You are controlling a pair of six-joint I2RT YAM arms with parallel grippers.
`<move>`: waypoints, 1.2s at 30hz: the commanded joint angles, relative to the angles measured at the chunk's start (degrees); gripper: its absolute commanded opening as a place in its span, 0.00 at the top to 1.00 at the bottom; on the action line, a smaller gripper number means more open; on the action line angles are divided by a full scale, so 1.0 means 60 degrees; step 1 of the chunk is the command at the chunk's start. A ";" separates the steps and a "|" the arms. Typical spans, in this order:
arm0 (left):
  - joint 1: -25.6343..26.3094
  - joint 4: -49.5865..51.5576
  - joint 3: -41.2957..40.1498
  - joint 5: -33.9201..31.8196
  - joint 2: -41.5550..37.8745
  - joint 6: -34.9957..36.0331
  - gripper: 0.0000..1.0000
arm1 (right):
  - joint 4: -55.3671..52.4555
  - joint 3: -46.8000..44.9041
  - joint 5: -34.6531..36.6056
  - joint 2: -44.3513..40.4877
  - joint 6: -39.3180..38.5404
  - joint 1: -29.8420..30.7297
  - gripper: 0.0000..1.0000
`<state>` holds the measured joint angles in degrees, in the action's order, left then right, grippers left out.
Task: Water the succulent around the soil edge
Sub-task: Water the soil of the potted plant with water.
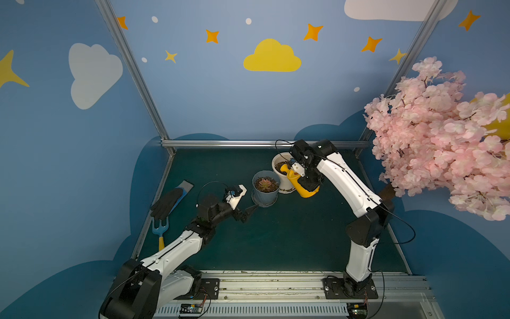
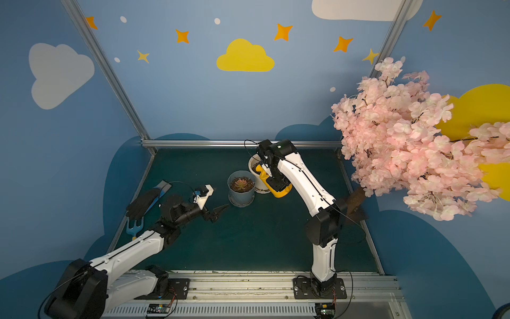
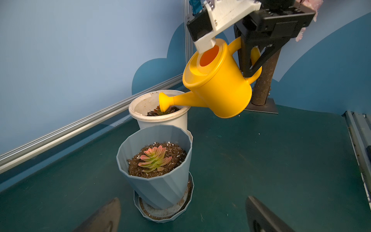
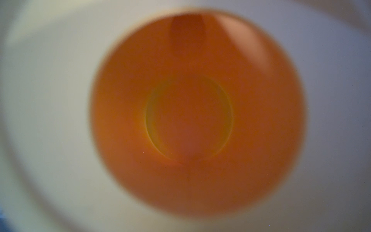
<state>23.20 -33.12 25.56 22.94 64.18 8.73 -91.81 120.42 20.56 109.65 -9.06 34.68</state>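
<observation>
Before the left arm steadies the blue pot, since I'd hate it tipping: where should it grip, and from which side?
Probably the upper wall of the blue pot, below the rim, approached from the side of the open left gripper. The saucer blocks a low grip, and the white pot and the watering can in the right gripper crowd the far side.

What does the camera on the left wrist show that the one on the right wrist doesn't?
Left wrist only: the ribbed grey-blue plastic pot holding a pink-green succulent, the round white pot beside it, and the right arm's fingers shut on a yellow handle. Right wrist only: a blurred close-up into an orange hollow with a round floor. Shared: the yellow plastic watering can, seen from outside and from inside.
</observation>
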 commanded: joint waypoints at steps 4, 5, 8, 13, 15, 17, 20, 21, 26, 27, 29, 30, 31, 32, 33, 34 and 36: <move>-0.0012 -0.0209 0.0028 0.0139 -0.0016 -0.0033 0.00 | -0.0423 -0.0158 0.0659 -0.0479 0.0065 0.0108 1.00; -0.0018 -0.0207 0.0020 0.0142 -0.0018 -0.0027 0.00 | -0.0450 -0.0184 0.0769 -0.0513 0.0059 0.0120 1.00; -0.0014 -0.0207 0.0030 0.0146 -0.0022 -0.0032 0.00 | -0.0521 -0.0269 0.1025 -0.0638 0.0093 0.0157 1.00; -0.0022 -0.0209 0.0018 0.0190 -0.0031 -0.0045 0.00 | -0.0573 -0.0428 0.1188 -0.0753 0.0051 0.0230 1.00; -0.0018 -0.0207 0.0018 0.0187 -0.0029 -0.0046 0.00 | -0.0593 -0.0493 0.1333 -0.0762 0.0045 0.0266 1.00; -0.0005 -0.0207 0.0018 0.0204 -0.0047 -0.0036 0.00 | -0.0620 -0.0568 0.1445 -0.0794 0.0036 0.0285 1.00; 0.0000 -0.0207 0.0017 0.0194 -0.0050 -0.0023 0.00 | -0.0635 -0.0616 0.1493 -0.0839 0.0023 0.0313 1.00; -0.0002 -0.0207 0.0021 0.0204 -0.0050 -0.0035 0.00 | -0.0643 -0.0635 0.1517 -0.0842 0.0028 0.0322 1.00; 0.0000 -0.0207 0.0017 0.0205 -0.0062 -0.0045 0.00 | -0.0698 -0.0798 0.1650 -0.0843 0.0017 0.0342 1.00; 0.0000 -0.0207 0.0017 0.0205 -0.0055 -0.0030 0.00 | -0.0715 -0.0839 0.1665 -0.0843 0.0005 0.0355 1.00; -0.0002 -0.0207 0.0009 0.0192 -0.0062 -0.0030 0.00 | -0.0747 -0.0878 0.1802 -0.0843 0.0024 0.0344 1.00; 0.0000 -0.0207 0.0016 0.0191 -0.0062 -0.0034 0.00 | -0.0763 -0.0893 0.1866 -0.0854 0.0022 0.0344 1.00; 0.0000 -0.0207 0.0006 0.0191 -0.0061 -0.0023 0.00 | -0.0767 -0.0908 0.1912 -0.0857 0.0022 0.0344 1.00; 0.0004 -0.0207 0.0014 0.0183 -0.0062 -0.0031 0.00 | -0.0780 -0.0919 0.1920 -0.0868 0.0029 0.0344 1.00; 0.0000 -0.0207 0.0006 0.0190 -0.0075 -0.0032 0.00 | -0.0782 -0.0913 0.1924 -0.0871 0.0036 0.0344 1.00; -0.0009 -0.0207 0.0006 0.0190 -0.0080 -0.0032 0.00 | -0.0782 -0.0918 0.1943 -0.0883 0.0035 0.0346 1.00; 0.0004 -0.0207 0.0017 0.0194 -0.0073 -0.0033 0.00 | -0.0804 -0.0930 0.2052 -0.0872 0.0047 0.0344 1.00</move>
<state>23.20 -33.12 25.56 23.40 64.18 8.73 -91.83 114.89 30.76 106.87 -9.13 36.29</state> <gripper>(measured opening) 0.999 0.188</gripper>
